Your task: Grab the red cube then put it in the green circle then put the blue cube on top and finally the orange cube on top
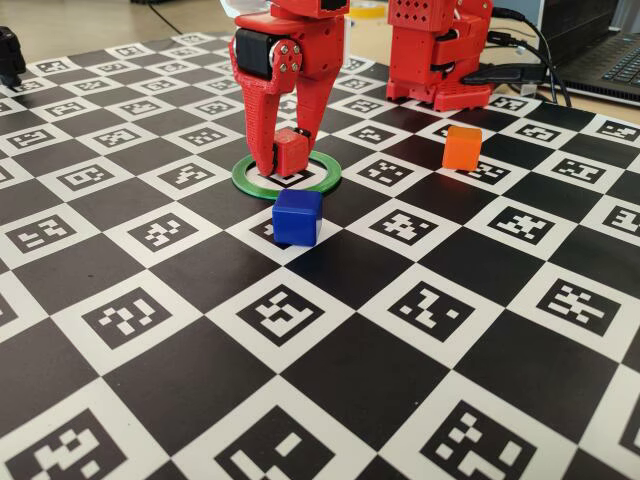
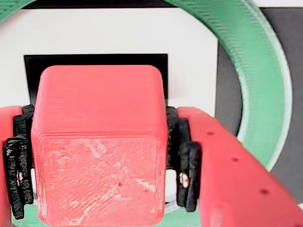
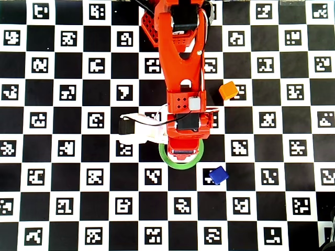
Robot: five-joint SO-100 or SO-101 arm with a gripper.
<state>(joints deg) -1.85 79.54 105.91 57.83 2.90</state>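
Observation:
My gripper (image 1: 283, 162) is shut on the red cube (image 1: 294, 150), and its black pads (image 2: 185, 161) press both sides of the cube (image 2: 99, 142) in the wrist view. The cube hangs low inside the green circle (image 1: 330, 180), at or just above the board; I cannot tell if it touches. In the wrist view the ring (image 2: 258, 85) curves around the cube's far right side. The blue cube (image 1: 297, 217) sits just in front of the ring, and in the overhead view (image 3: 218, 174) lies to its lower right. The orange cube (image 1: 462, 147) stands apart at the right (image 3: 228, 90). From overhead the arm hides the red cube.
The board (image 1: 330, 380) is a black-and-white checker mat with printed markers. A red arm base (image 1: 440, 50) stands at the back, with cables and a laptop (image 1: 600, 50) behind it at the right. A black object (image 1: 8, 55) sits at the far left edge.

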